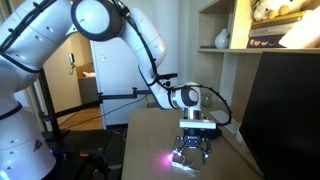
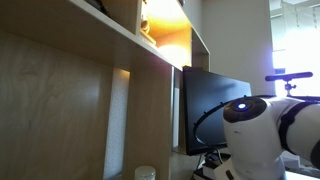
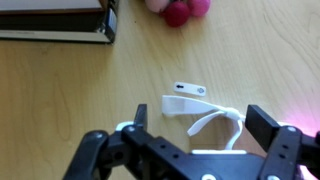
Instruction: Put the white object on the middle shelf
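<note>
The white object (image 3: 200, 112) lies on the wooden table, a flat white strip with thin looped straps, and a small white tag (image 3: 188, 88) rests just beyond it. My gripper (image 3: 198, 132) is open and hangs right over it, one finger (image 3: 135, 125) on each side, with no touch that I can see. In an exterior view the gripper (image 1: 193, 148) hovers low over the table with a pink glow on the white object (image 1: 181, 158) beneath it. The middle shelf (image 1: 240, 48) sits high in the bookcase, with a white vase (image 1: 222, 38) and books (image 1: 275, 32) on it.
A dark-covered book (image 3: 55, 20) and a pink-red soft thing (image 3: 182, 10) lie farther along the table. A black monitor (image 1: 285, 110) stands close beside the gripper, seen also as the monitor (image 2: 205, 105). A small white cup (image 2: 146, 173) sits low by the bookcase.
</note>
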Robot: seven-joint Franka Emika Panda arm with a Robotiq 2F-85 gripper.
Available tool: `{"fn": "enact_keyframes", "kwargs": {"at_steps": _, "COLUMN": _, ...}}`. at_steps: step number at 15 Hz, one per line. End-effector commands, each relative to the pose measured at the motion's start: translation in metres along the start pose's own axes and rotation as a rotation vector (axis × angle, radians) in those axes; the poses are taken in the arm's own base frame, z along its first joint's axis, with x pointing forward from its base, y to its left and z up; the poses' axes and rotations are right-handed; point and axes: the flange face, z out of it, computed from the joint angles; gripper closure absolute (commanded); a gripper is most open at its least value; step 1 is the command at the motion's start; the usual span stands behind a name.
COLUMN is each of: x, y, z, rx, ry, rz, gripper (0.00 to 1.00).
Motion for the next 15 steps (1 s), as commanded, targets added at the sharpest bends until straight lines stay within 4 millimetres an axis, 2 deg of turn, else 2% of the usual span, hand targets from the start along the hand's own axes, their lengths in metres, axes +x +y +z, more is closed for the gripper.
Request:
{"fn": "enact_keyframes", "kwargs": {"at_steps": 1, "x": -0.002, "y": 0.003, "z": -0.004, "rx": -0.023, "ry": 0.001, "rz": -0.051, "gripper": 0.00}}
{"fn": "enact_keyframes", "kwargs": {"at_steps": 5, "x": -0.007, "y": -0.001, "z": -0.008, "rx": -0.022, "ry": 0.063, "rz": -0.128, "gripper": 0.00}}
{"fn": "enact_keyframes", "kwargs": {"at_steps": 7, "x": -0.014, "y": -0.001, "z": -0.010, "rx": -0.012, "ry": 0.074, "rz": -0.047, "gripper": 0.00}}
{"fn": "enact_keyframes", "kwargs": {"at_steps": 8, "x": -0.001, "y": 0.003, "z": -0.002, "rx": -0.009, "ry": 0.044, "rz": -0.082, "gripper": 0.00}}
{"fn": "enact_keyframes", "kwargs": {"at_steps": 15, "x": 0.006, "y": 0.002, "z": 0.002, "rx": 0.005, "ry": 0.047, "rz": -0.086, "gripper": 0.00}}
